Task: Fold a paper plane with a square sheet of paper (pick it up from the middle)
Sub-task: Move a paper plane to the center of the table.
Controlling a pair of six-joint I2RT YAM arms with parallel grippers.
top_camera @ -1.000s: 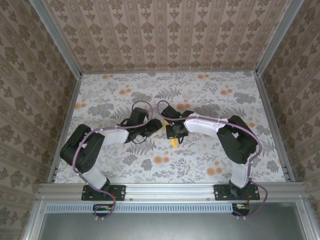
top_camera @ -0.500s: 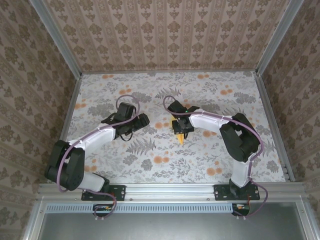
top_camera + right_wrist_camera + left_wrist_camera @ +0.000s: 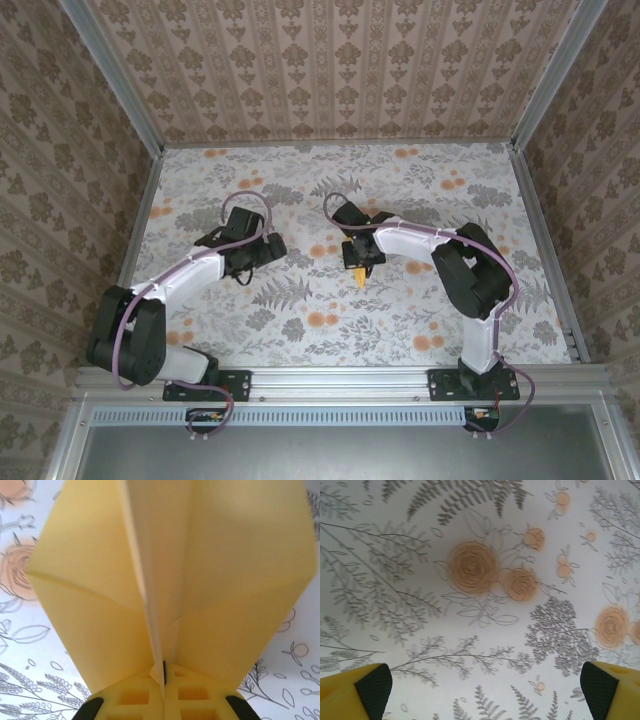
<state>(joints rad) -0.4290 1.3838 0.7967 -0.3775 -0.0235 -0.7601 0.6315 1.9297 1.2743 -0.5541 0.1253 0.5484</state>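
I am pinching the paper plane (image 3: pixel 210 570) along its centre fold in the closed right gripper (image 3: pixel 357 262), near mid-table, with its yellow tip pointing toward the bases. Off to the left, my left gripper (image 3: pixel 485 685) is hovering over the floral table (image 3: pixel 420 330), fingers spread wide apart.
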